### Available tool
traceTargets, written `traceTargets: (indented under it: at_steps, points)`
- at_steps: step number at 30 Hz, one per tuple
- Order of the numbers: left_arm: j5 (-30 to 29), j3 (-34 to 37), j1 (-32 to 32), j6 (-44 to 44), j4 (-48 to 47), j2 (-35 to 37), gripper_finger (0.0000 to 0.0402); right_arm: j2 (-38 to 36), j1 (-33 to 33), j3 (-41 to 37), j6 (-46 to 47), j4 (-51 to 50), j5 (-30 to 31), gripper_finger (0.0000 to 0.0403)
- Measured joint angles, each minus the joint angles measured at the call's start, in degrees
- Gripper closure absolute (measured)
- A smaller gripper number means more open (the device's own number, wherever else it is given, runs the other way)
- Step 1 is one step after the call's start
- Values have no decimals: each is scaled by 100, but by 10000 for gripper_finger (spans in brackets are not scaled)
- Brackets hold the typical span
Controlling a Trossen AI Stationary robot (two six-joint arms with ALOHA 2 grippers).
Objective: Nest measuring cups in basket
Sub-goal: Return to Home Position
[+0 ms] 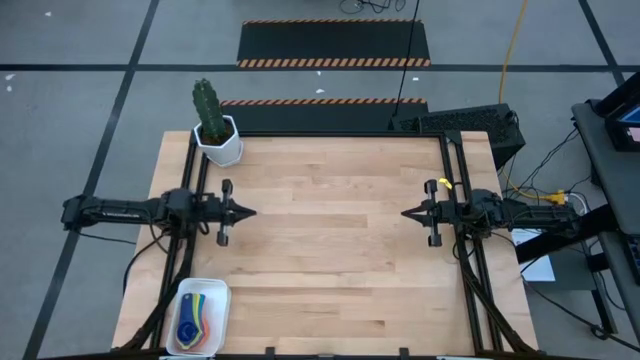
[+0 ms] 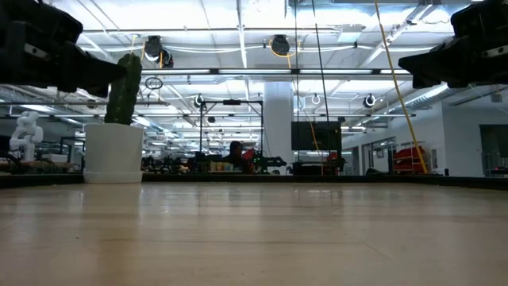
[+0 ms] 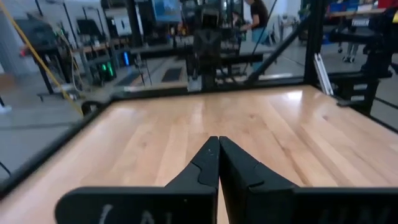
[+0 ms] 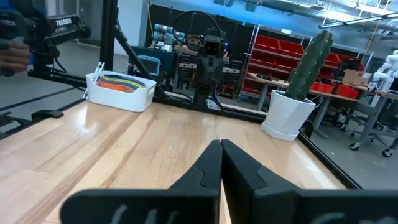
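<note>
The white basket [image 1: 202, 317] rests on its base at the table's near left corner, with the measuring cups [image 1: 194, 313] lying nested inside it; dark blue, yellow, green and red ones show. The right wrist view also shows the basket [image 4: 121, 93] with coloured cup rims [image 4: 123, 81] above its wall. My left gripper [image 1: 250, 212] hovers shut over the table's left side, pointing right. My right gripper [image 1: 406, 214] hovers shut over the right side, pointing left. Both are far from the basket and hold nothing.
A white hexagonal pot with a green cactus [image 1: 215, 128] stands at the far left corner of the table. Dark frame rails [image 1: 197, 170] run along the left and right table edges. Bare wood [image 1: 330, 220] lies between the two grippers.
</note>
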State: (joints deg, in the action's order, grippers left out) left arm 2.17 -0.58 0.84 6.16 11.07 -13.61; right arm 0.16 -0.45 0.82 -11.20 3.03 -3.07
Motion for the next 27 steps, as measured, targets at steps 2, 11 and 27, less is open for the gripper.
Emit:
traceTargets:
  at_steps: [2, 11, 27]
  points:
    - [20, -4, 47, 40, -79, 212, 394, 0, 0, 0, 0, 0, 0, 403]
    - [-3, -6, 444, 33, -1040, 1260, 393, 2, 0, 0, 0, 2, 0, 403]
    - [-223, -15, 654, -134, -1063, 863, 383, 2, 2, 2, 0, 7, 0, 403]
